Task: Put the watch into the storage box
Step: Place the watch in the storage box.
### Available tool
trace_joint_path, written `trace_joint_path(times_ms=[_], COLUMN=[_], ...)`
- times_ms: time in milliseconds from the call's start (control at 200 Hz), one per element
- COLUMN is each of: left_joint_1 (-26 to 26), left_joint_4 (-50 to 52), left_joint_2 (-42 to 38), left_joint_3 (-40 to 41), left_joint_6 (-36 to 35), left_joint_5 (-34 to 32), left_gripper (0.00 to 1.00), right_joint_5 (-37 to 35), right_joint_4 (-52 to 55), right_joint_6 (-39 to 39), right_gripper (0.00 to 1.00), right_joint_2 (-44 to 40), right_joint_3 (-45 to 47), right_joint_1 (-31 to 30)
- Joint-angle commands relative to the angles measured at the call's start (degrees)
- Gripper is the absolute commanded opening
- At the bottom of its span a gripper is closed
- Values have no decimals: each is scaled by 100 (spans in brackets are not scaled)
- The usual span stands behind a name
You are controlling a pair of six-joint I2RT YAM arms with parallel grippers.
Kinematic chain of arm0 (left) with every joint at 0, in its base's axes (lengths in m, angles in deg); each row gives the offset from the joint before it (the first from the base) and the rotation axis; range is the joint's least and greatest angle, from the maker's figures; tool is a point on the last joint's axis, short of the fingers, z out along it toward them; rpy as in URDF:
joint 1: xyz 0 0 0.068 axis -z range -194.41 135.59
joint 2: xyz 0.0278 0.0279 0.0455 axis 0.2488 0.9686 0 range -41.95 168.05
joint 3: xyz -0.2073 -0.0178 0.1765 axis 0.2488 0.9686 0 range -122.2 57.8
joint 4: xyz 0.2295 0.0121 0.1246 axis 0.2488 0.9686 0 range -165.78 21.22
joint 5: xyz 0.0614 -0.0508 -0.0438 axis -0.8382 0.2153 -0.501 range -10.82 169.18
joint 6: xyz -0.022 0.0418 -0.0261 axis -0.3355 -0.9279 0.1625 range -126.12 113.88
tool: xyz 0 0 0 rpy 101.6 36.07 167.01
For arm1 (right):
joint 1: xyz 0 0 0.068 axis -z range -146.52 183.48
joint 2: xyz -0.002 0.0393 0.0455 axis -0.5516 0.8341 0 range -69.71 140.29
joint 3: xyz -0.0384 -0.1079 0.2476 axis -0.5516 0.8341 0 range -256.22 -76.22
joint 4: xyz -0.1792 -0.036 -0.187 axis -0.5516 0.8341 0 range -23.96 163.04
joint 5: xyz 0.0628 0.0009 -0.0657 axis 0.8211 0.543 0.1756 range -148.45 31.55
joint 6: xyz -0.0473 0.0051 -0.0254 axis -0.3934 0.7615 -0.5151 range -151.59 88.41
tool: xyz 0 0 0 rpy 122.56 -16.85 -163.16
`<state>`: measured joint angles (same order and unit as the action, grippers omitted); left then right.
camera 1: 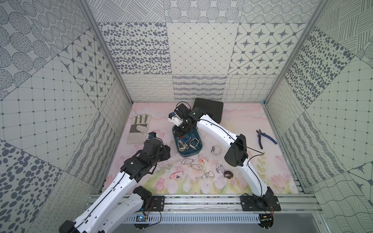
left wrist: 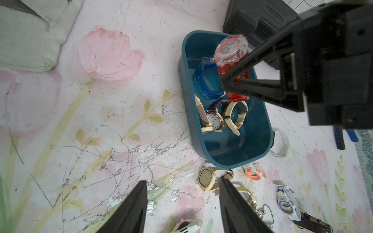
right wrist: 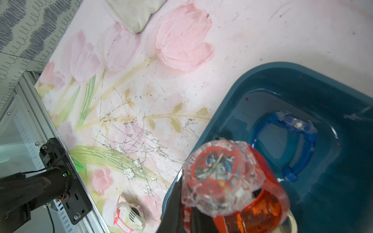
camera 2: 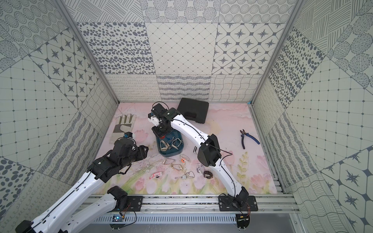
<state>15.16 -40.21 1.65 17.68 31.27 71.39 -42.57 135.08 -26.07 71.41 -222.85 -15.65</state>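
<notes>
The right gripper [left wrist: 223, 83] has its fingers pinched tight on the strap of the red watch [left wrist: 230, 50], which hangs over the far end of the storage box [left wrist: 232, 147], above its rim. I judge it best to lower a little before letting go, so the watch drops inside the low walls beside the blue watch [left wrist: 207, 80]. The black case [left wrist: 252, 20] lies just behind the box, and the left gripper [left wrist: 182, 180], jaws half apart and empty, hovers over the mat off the near end, leaving open room straight up.

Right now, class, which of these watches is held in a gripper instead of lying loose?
The red-orange watch with the clear rim, clamped in the right gripper over the storage box. The rest lie loose in the box or on the table.
</notes>
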Motion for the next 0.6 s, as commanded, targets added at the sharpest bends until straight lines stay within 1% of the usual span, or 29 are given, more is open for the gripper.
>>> trace_joint_path(times_ms=[0, 290, 485, 595], left_joint_1=[-40, -33, -34, -45], left_joint_4=[21, -11, -14, -39], left_joint_2=[51, 17, -2, -17], left_joint_3=[-50, -51, -31, -27], left_joint_6=[102, 45, 27, 20], left_joint_5=[137, 144, 153, 182], left_gripper=[60, 60, 60, 60], right_joint_5=[157, 40, -74, -24], right_joint_4=[312, 206, 154, 69], right_joint_6=[-6, 89, 304, 463], right_gripper=[1, 2, 3, 4], right_joint_2=[294, 537, 677, 738], right_joint_3=[-368, -349, -354, -344], right_joint_1=[16, 17, 47, 98])
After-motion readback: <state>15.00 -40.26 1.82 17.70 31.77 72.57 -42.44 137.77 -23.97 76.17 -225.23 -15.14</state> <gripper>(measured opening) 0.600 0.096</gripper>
